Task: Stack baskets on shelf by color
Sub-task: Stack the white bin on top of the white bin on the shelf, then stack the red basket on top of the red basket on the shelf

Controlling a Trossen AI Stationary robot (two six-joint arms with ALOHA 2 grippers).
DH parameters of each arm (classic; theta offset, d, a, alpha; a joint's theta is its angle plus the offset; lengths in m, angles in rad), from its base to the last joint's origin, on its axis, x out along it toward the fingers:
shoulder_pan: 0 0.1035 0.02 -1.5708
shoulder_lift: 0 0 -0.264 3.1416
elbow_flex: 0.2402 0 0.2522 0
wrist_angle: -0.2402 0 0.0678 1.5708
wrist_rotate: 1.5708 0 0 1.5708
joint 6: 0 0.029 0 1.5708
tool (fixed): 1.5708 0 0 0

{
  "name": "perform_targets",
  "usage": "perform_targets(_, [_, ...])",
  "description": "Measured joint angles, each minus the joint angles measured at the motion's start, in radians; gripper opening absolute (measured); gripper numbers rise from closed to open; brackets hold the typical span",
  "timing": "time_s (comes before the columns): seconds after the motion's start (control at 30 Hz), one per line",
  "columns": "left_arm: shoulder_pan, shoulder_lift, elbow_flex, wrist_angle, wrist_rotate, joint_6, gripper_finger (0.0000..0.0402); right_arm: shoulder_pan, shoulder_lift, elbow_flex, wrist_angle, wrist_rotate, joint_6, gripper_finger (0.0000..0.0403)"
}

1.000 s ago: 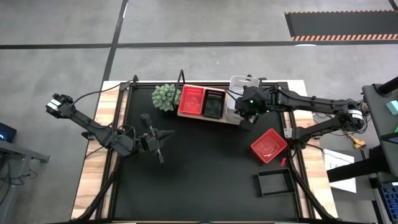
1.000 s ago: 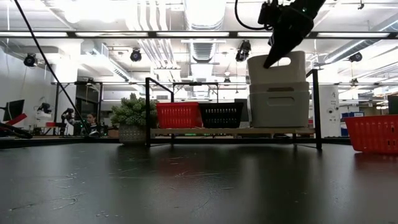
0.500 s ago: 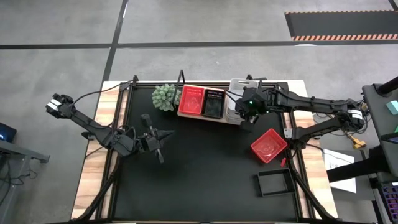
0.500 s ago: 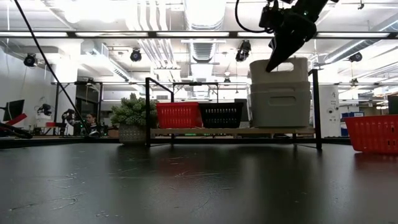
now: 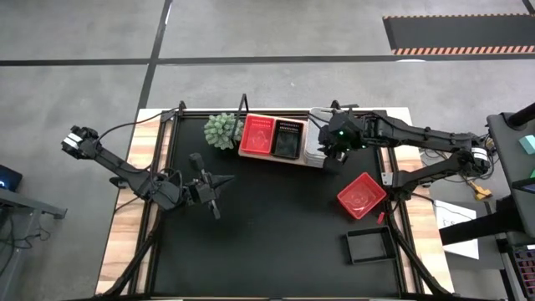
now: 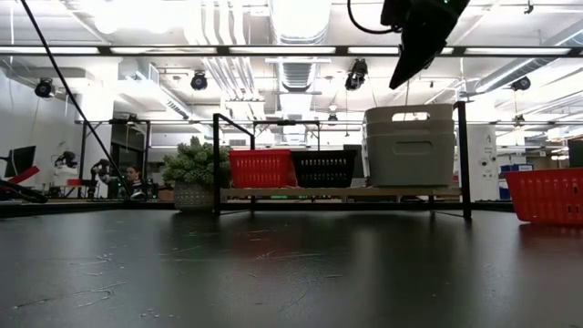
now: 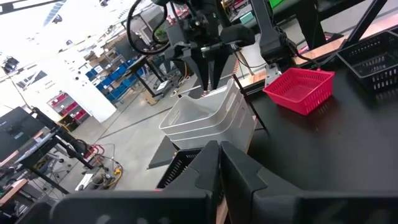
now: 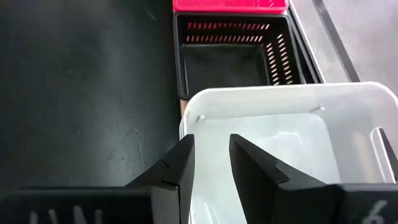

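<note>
On the wooden shelf (image 5: 284,160) a red basket (image 5: 257,135), a black basket (image 5: 288,139) and a nested stack of white baskets (image 6: 410,150) stand side by side. The stack rests on the board's right end. My right gripper (image 6: 398,82) hangs open just above the stack's near rim, tilted down, touching nothing. In the right wrist view its fingers (image 8: 180,168) frame the white stack (image 8: 280,137) from above. My left gripper (image 5: 221,184) hovers shut over the mat's left half, pointing level toward the shelf, with nothing in it.
A green spiky plant (image 5: 222,130) stands at the shelf's left end. A red basket (image 5: 361,195) and a black basket (image 5: 370,245) lie on the black mat (image 5: 267,242) toward the right edge. The shelf's black frame posts (image 6: 463,155) rise beside the white stack.
The top white basket, held tilted above the stack a second ago, has sunk down and now sits nested level in it. My right gripper has let go of it and risen clear above the stack.
</note>
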Motion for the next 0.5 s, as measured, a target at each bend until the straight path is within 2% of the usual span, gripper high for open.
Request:
perform_targets(0.27, [0.000,0.000,0.000,0.000,0.000,0.000,0.0000,0.062,0.000,-0.015,0.029,-0.007,0.019,0.0040])
perform_targets(0.4, [0.000,0.001,0.000,-0.001,0.000,0.000,0.0000,0.148,0.000,-0.017,0.084,0.000,0.049,0.0014])
perform_targets(0.5, [0.000,0.002,0.000,-0.001,0.000,0.000,0.0000,0.227,0.000,-0.017,0.142,-0.001,0.076,0.0010])
